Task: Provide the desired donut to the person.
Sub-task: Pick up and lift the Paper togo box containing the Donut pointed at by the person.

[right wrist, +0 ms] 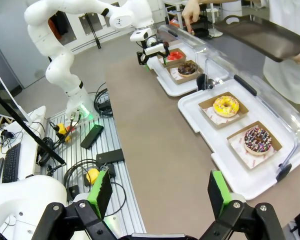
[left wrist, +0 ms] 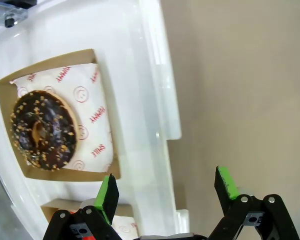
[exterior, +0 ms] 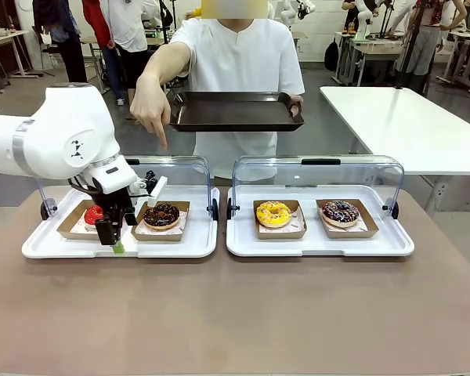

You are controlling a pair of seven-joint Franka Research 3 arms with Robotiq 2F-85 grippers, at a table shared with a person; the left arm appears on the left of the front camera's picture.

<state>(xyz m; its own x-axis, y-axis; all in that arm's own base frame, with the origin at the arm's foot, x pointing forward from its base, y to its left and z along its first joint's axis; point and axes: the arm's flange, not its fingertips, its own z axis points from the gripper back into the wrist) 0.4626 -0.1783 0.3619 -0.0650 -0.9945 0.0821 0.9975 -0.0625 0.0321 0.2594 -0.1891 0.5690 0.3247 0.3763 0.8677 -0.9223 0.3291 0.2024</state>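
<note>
The person in a white T-shirt stands across the table holding a dark tray in one hand. The other hand points a finger down over the left case, above the chocolate donut. A red donut lies beside it. My left gripper hangs open over that case's front rim, between the two donuts, holding nothing. My right gripper is open and empty, high above the table's edge.
Both white cases have their clear lids raised. The right one holds a yellow donut and a dark sprinkled donut. Brown table lies bare in front. Cables and a rack sit beside the table.
</note>
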